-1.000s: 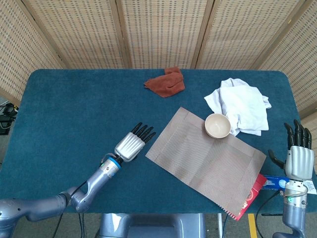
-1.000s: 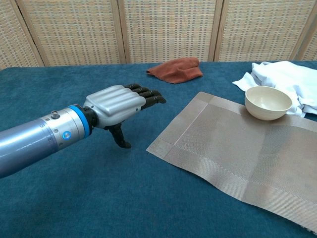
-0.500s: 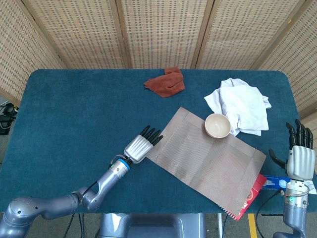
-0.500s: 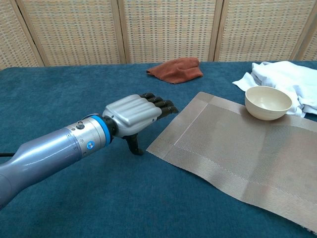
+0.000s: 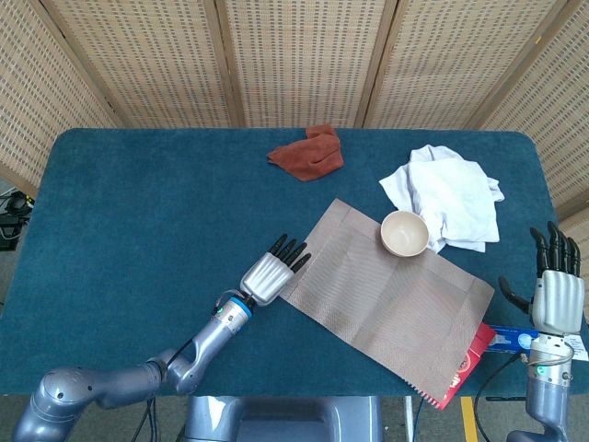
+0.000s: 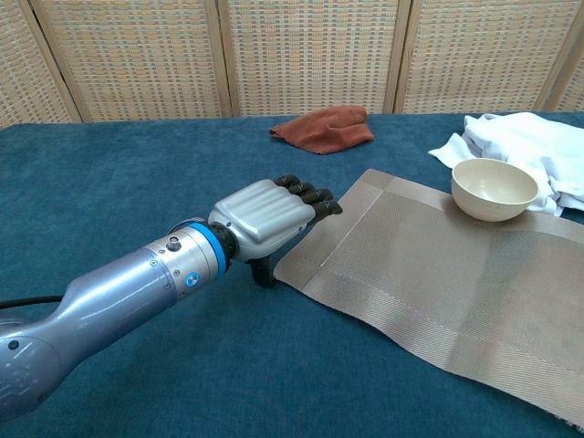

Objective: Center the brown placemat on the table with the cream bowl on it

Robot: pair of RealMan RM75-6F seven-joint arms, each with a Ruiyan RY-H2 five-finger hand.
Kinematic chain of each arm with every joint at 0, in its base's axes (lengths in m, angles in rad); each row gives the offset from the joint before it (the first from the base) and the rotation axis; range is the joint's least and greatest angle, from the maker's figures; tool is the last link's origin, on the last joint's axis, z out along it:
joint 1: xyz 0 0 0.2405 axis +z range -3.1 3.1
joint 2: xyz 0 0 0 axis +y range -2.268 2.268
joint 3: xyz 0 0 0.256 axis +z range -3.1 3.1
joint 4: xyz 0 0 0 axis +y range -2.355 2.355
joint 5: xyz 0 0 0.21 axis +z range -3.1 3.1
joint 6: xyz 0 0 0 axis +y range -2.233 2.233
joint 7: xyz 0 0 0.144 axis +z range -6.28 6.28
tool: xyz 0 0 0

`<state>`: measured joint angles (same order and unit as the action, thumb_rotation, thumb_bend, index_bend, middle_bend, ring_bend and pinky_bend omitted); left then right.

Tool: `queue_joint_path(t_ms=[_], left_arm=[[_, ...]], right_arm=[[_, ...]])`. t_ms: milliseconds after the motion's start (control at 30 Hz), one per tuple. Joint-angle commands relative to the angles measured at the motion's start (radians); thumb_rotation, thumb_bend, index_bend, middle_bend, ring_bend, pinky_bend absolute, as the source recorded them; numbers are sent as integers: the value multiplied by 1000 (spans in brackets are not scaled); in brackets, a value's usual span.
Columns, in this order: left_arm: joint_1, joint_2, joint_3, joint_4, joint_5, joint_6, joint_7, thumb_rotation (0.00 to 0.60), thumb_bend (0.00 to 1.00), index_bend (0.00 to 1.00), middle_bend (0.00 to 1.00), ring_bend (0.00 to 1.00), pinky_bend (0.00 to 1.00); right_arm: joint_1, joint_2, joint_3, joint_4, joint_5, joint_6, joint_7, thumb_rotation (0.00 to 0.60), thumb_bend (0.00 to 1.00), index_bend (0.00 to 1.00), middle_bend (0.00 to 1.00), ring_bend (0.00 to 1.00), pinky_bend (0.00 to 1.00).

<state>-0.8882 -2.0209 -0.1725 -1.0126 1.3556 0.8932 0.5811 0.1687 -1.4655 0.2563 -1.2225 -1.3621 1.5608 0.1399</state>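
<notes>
The brown placemat (image 5: 386, 299) (image 6: 438, 274) lies skewed on the right half of the blue table (image 5: 138, 212). The cream bowl (image 5: 405, 233) (image 6: 494, 189) stands upright on its far edge, beside a white cloth. My left hand (image 5: 272, 271) (image 6: 269, 214) is at the mat's left corner, palm down. Its fingers reach out over the mat's edge and the thumb points down just beside the corner. It holds nothing. My right hand (image 5: 557, 285) is about level and open off the table's right edge, seen only in the head view.
A rust-red cloth (image 5: 308, 152) (image 6: 324, 126) lies at the back centre. A crumpled white cloth (image 5: 446, 193) (image 6: 529, 146) is at the back right. A red packet (image 5: 465, 368) pokes out from under the mat's near corner at the table's front edge.
My left hand has moved right across the table, from clear of the mat to having its fingertips over the mat's left corner. The mat, the bowl and my right hand stay put.
</notes>
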Motion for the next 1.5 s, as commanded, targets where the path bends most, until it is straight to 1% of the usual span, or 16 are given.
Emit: queue_joint_path(t_ms=[33, 67, 133, 233, 333, 400, 567, 700, 767, 867, 967, 1033, 1133, 1200, 1433, 1500], left_arm=[[-3, -9, 5, 9, 4, 5, -3, 600, 446, 87, 0, 0, 0], [-3, -13, 7, 12, 4, 8, -4, 600, 481, 90, 0, 0, 0], [-2, -18, 10, 16, 5, 10, -8, 600, 590, 92, 0, 0, 0], [0, -22, 18, 19, 9, 15, -11, 600, 688, 100, 0, 0, 0], [1, -21, 23, 15, 17, 23, -18, 600, 728, 130, 0, 0, 0], [1, -18, 25, 9, 20, 27, -22, 600, 737, 139, 0, 0, 0], [4, -10, 31, -11, 30, 40, -23, 600, 784, 142, 0, 0, 0], [8, -8, 39, -15, 31, 44, -12, 600, 839, 151, 0, 0, 0], [9, -9, 40, -14, 32, 46, -10, 600, 838, 162, 0, 0, 0], [10, -14, 39, -5, 29, 48, -10, 600, 805, 191, 0, 0, 0], [11, -27, 34, 10, 24, 52, -10, 600, 739, 247, 0, 0, 0], [13, -38, 33, 26, 27, 67, 1, 600, 678, 321, 0, 0, 0], [16, -49, 32, 39, 34, 86, 2, 600, 640, 417, 0, 0, 0], [21, -55, 30, 50, 40, 106, 0, 600, 612, 499, 0, 0, 0], [29, -50, 30, 55, 48, 126, -5, 600, 609, 655, 0, 0, 0], [35, -45, 34, 53, 54, 138, -5, 600, 609, 673, 0, 0, 0]], right_arm=[[0, 0, -1, -1, -1, 0, 1, 600, 383, 135, 0, 0, 0], [0, 0, -1, -3, -1, 0, 2, 600, 383, 135, 0, 0, 0], [0, 0, -1, -3, -2, -1, 3, 600, 383, 135, 0, 0, 0], [0, 1, -2, -4, -3, -4, 6, 600, 383, 135, 0, 0, 0], [0, 1, -1, -4, -3, -3, 7, 600, 383, 135, 0, 0, 0], [0, 2, -1, -6, -3, -3, 9, 600, 383, 135, 0, 0, 0], [-1, 4, -2, -11, -4, -3, 14, 600, 383, 135, 0, 0, 0], [-1, 5, -1, -13, -5, -3, 15, 600, 383, 138, 0, 0, 0], [-1, 6, -1, -14, -5, -2, 17, 600, 383, 138, 0, 0, 0], [-2, 7, 0, -16, -5, -3, 19, 600, 383, 139, 0, 0, 0], [-2, 9, 0, -20, -3, -5, 24, 600, 383, 139, 0, 0, 0], [-3, 11, 0, -22, -2, -6, 24, 600, 383, 140, 0, 0, 0], [-3, 12, 0, -24, -2, -7, 25, 600, 383, 141, 0, 0, 0], [-3, 12, 1, -26, -2, -6, 25, 600, 383, 142, 0, 0, 0], [-4, 13, -2, -31, -7, -4, 23, 600, 383, 142, 0, 0, 0], [-4, 13, -3, -33, -10, -2, 22, 600, 383, 142, 0, 0, 0]])
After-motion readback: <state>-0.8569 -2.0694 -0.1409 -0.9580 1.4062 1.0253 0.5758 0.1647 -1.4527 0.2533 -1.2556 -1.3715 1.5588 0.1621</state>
